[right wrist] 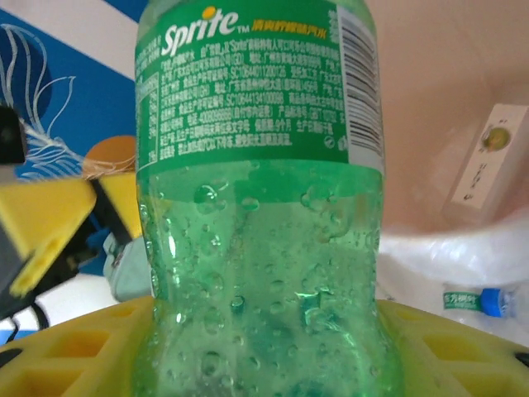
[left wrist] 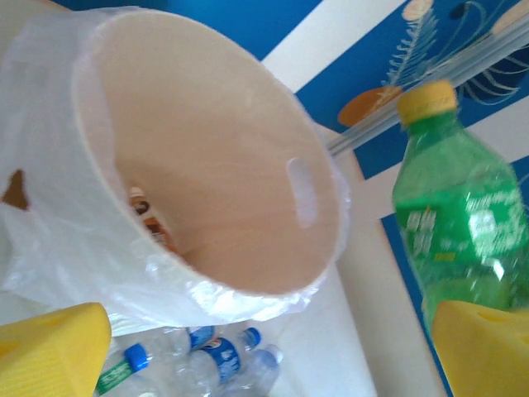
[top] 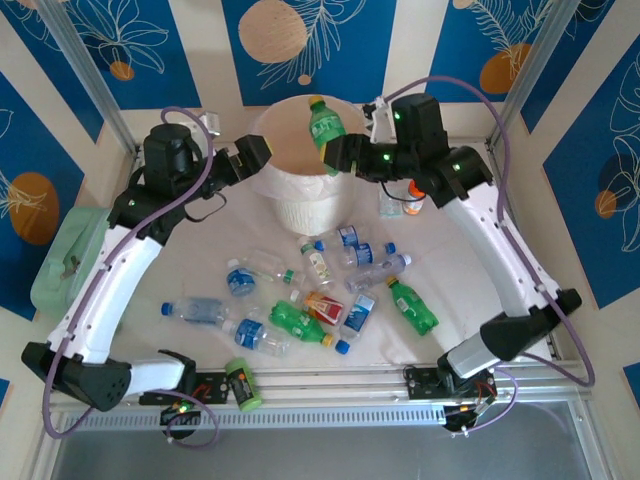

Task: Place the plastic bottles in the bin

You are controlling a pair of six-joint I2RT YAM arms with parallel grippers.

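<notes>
Over the mouth of the white lined bin [top: 305, 205], a green Sprite bottle [top: 326, 128] is held cap up, clamped low on its body by the right gripper [top: 340, 155]. It is judged light, thin-walled and slick (droplets cling inside), so the stiffer lower body is best taken, without crushing. The left gripper [top: 256, 152] is spread wide and empty beside the rim.

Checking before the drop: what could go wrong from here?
1. Sprite bottle is gripped low by the right end effector, tilted close to the rim of the bin; released here it may clip the rim and bounce out.
2. Open left end effector sits by the loose liner; it could snag it.
</notes>
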